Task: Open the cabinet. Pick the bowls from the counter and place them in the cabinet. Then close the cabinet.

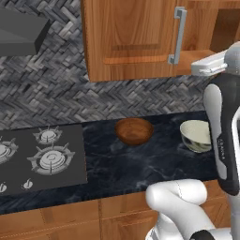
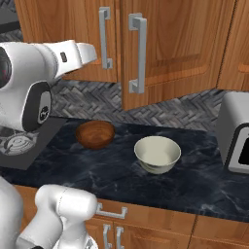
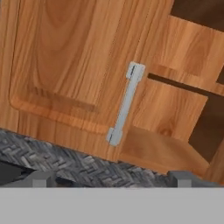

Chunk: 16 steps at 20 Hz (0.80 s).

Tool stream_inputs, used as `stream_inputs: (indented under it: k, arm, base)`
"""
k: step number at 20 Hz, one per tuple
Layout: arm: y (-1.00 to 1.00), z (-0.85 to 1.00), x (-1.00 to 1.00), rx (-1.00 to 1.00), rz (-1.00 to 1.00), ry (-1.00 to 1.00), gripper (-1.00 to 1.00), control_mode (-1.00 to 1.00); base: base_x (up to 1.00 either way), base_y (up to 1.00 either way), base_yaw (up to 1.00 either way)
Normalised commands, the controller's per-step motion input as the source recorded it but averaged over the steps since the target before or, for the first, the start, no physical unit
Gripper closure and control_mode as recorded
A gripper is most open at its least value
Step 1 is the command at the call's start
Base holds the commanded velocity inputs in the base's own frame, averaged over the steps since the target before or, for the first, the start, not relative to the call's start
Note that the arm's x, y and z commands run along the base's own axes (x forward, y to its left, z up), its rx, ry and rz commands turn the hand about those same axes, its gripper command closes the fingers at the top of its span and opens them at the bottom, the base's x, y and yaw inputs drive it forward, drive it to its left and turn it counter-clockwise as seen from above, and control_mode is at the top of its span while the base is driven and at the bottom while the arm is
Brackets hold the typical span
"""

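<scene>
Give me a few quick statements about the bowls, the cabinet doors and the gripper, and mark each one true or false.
1. Both bowls sit on the counter. True: wooden bowl, cream bowl.
2. The right cabinet door stands ajar. True.
3. The cream bowl is stacked inside the wooden bowl. False: they sit apart.
4. The gripper grips the left door handle. False: its fingertips are apart, off it.
5. The bowls hold food. False: both look empty.
</scene>
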Motion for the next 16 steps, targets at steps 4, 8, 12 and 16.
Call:
stream_inputs:
  k: [4,8,12,16]
  arm:
    - [0.05,0.00,0.31,-0.14,-0.21,0.06,-1.00,-1.00]
    - [0.00,0.00,0.35,-0.13,-0.22,0.08,-1.00,-1.00]
    - [-0.03,0.00,0.41,-0.12,-0.26,0.09,-1.00,-1.00]
    - [-0.09,-0.03,0.32,-0.10,-0.25,0.08,-1.00,-1.00]
  base:
    - [0.00,0.00,0.00]
    - [0.00,0.00,0.00]
    - [0.00,0.00,0.00]
    - [0.00,0.00,0.00]
